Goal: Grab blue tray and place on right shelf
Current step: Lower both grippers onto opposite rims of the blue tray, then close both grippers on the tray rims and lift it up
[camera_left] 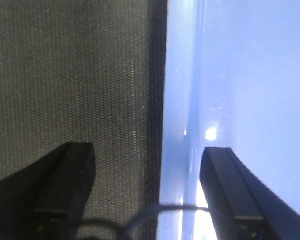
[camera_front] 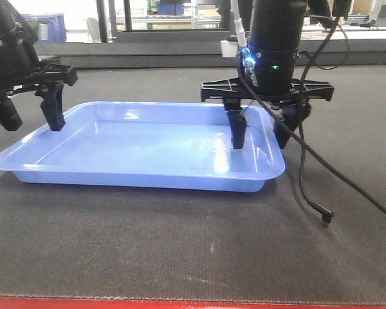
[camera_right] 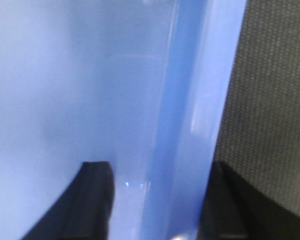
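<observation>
Front view: low, near the front edge of the mat point(camera_front: 180, 257), facing rearward. Wrist views: close, downward, each over an opposite blue tray point(camera_front: 148, 151) rim, also seen from the front.

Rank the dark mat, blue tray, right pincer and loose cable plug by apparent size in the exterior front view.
1. dark mat, spanning most of the frame
2. blue tray
3. right pincer
4. cable plug, clearly smallest even though it looks nearer the camera

Blue tray point(camera_front: 141, 154): flat on the table point(camera_front: 180, 251), set back from its near edge.
Left gripper point(camera_front: 31, 121): jaws apart, straddling the tray's left rim.
Right gripper point(camera_front: 262, 138): jaws apart, straddling the tray's right rim.
</observation>
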